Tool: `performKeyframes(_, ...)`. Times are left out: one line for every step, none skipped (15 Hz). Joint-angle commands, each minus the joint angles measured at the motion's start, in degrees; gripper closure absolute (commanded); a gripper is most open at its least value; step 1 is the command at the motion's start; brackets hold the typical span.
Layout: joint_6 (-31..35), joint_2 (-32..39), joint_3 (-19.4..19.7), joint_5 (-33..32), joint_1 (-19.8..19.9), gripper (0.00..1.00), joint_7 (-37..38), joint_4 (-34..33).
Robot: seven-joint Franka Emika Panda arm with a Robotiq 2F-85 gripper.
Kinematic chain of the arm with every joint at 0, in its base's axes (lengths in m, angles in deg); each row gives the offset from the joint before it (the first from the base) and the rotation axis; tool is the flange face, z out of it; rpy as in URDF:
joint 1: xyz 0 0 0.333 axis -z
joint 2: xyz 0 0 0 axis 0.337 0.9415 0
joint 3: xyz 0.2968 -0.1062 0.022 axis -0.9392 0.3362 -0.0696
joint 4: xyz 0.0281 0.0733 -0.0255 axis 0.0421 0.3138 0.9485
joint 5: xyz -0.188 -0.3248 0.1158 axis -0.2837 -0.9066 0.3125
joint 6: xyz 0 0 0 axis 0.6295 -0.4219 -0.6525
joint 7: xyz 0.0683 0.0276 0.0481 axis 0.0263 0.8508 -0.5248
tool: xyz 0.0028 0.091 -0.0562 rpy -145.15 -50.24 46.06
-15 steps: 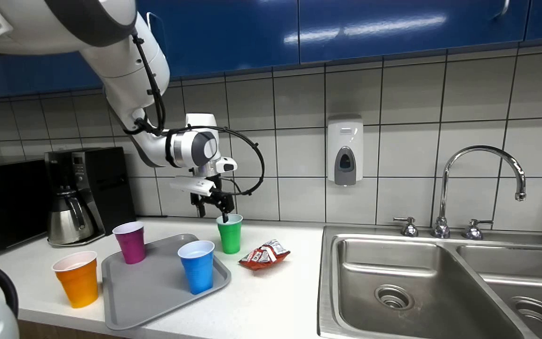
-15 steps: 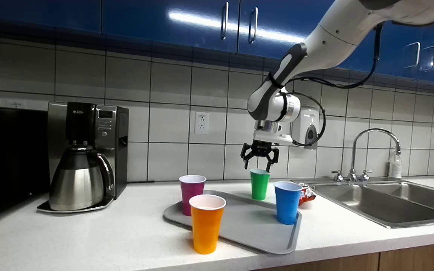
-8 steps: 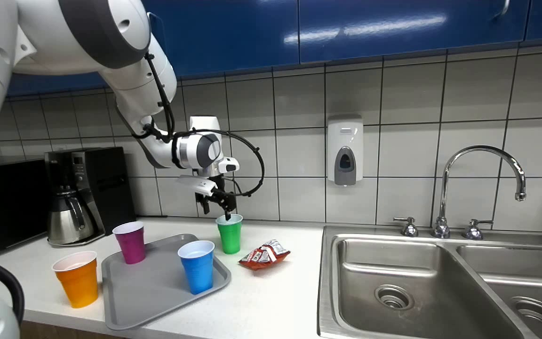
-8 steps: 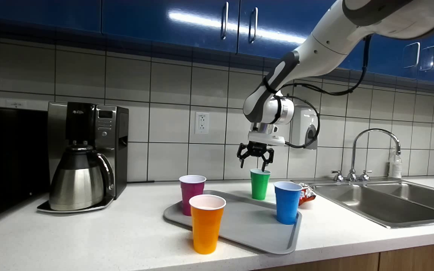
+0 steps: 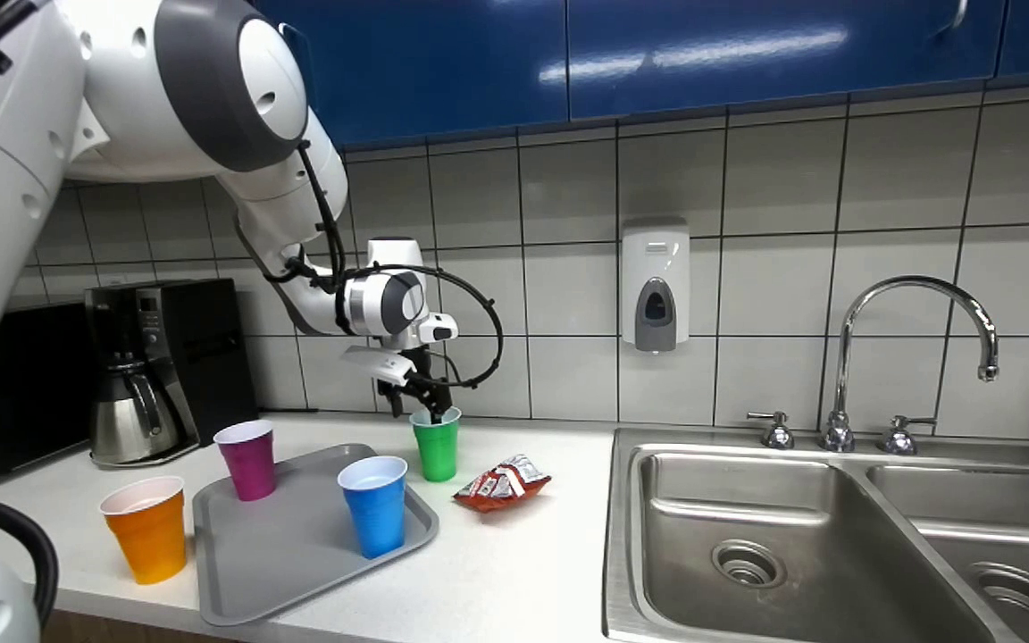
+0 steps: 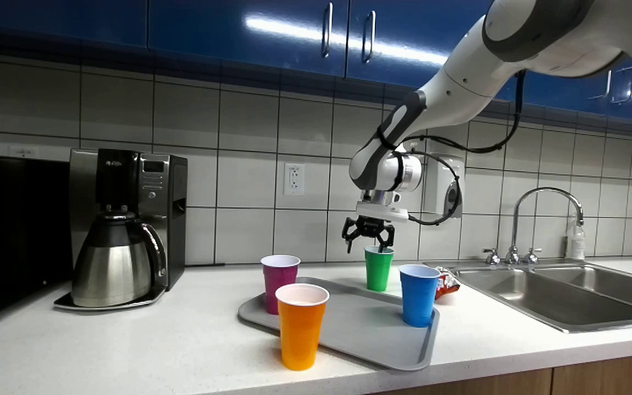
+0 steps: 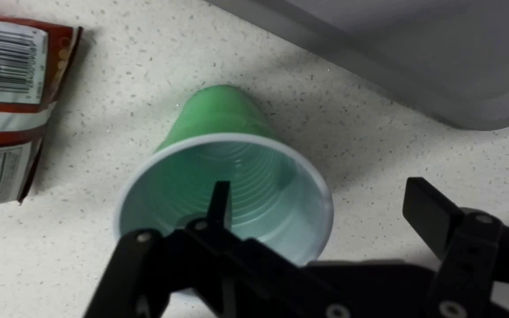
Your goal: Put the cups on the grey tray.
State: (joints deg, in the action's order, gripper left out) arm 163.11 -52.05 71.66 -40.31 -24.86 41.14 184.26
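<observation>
The jaws stand wide at the green cup (image 5: 438, 454), a red packet (image 5: 503, 485) and grey tray (image 5: 287, 536) flanking it.

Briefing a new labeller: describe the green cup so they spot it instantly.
From the sink, follow the counter to the tray. Just off that tray, beside the red packet, stands the green cup, the only cup with one of the fingers at its mouth.

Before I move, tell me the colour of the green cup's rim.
The green cup's rim looks whitish; it shows best in the wrist view.
</observation>
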Motion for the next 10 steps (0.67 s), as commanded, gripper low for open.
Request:
performKeyframes(-1.1,1.9,1.1,0.2,-1.0,0.25,1.8,-3.2)
performKeyframes(-0.9,2.1,1.2,0.1,-1.1,0.28,1.9,-3.3)
performKeyframes(-0.9,2.2,1.3,0.1,-1.2,0.34,2.0,-3.4)
performKeyframes(-0.9,2.3,1.4,0.1,-1.2,0.44,2.1,-3.5)
performKeyframes(-0.9,2.3,1.4,0.0,-1.2,0.51,2.2,-3.6)
performKeyframes(-0.9,2.4,1.5,0.0,-1.3,0.58,2.3,-3.6)
performKeyframes(-0.9,2.4,1.6,-0.1,-1.3,0.67,2.4,-3.6)
performKeyframes(-1.1,2.4,1.6,0.0,-1.3,0.73,2.3,-3.6)
performKeyframes(-1.4,2.3,1.3,0.4,-1.1,0.82,1.8,-3.5)
performKeyframes(-1.2,2.2,1.5,0.1,-1.3,0.88,2.0,-3.3)
